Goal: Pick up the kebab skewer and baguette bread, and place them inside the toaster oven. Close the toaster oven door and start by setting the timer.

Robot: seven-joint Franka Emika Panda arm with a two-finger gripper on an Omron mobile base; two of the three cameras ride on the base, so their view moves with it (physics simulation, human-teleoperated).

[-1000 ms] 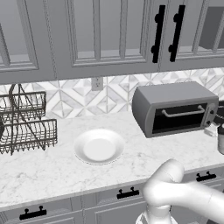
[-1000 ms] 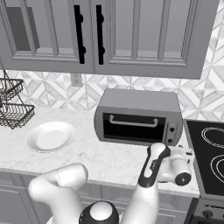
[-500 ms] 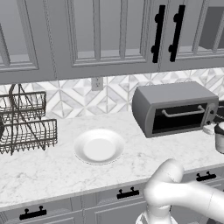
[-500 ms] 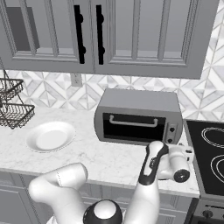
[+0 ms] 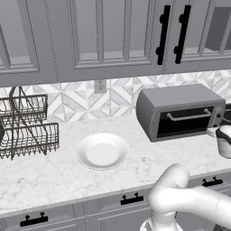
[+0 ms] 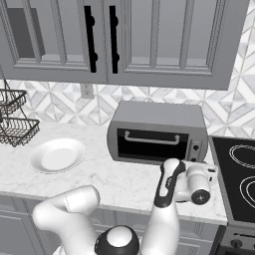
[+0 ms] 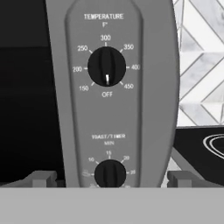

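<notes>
Your toaster oven (image 5: 180,112) sits on the marble counter (image 5: 54,173) against the tiled backsplash (image 6: 64,102), at the right end next to the black cooktop (image 6: 239,182), and its dark glass toaster oven door (image 6: 149,143) stands upright and shut, the pale bar handle (image 6: 151,138) running across its upper part. You cannot tell through the dark glass what lies inside. In the hand view you face its control panel (image 7: 107,96) head-on: the temperature knob (image 7: 106,66) points its white mark down at OFF, and the timer knob (image 7: 110,173) sits below it, low in the frame. Your gripper (image 7: 109,178) hangs close before that panel with its two grey fingertips (image 7: 41,178) spread wide on either side of the timer knob, clear of it and holding nothing. From the right base view you see the hand (image 6: 196,180) level with the oven's right front corner. Further left on the counter lies a white plate (image 5: 102,151), bare, and beyond it a wire dish rack (image 5: 25,128). Grey cabinets (image 5: 113,36) hang above.
</notes>
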